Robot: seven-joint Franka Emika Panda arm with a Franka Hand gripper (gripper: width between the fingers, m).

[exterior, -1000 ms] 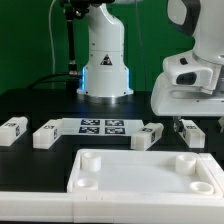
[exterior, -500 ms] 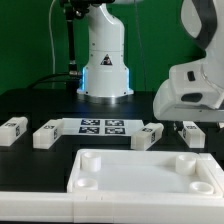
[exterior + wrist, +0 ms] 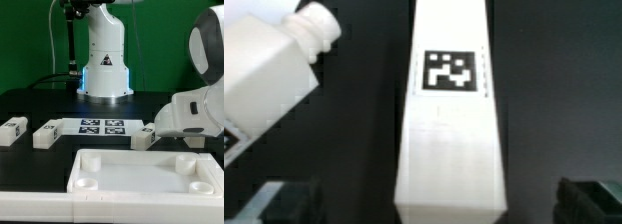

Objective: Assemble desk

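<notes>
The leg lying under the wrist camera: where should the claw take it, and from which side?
Probably take the leg from straight above, across its long side faces, clear of the neighbouring leg: it lies flat and narrow, and the open claw straddles it.

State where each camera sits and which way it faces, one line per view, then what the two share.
Exterior view: off the arm, low in front, facing across the tabletop toward the arm's base; its wrist housing shows too.
Wrist view: on the wrist, looking down between the open fingers onto a tagged leg.
Shared: desk legs on the black table; which leg matches, I cannot tell.
</notes>
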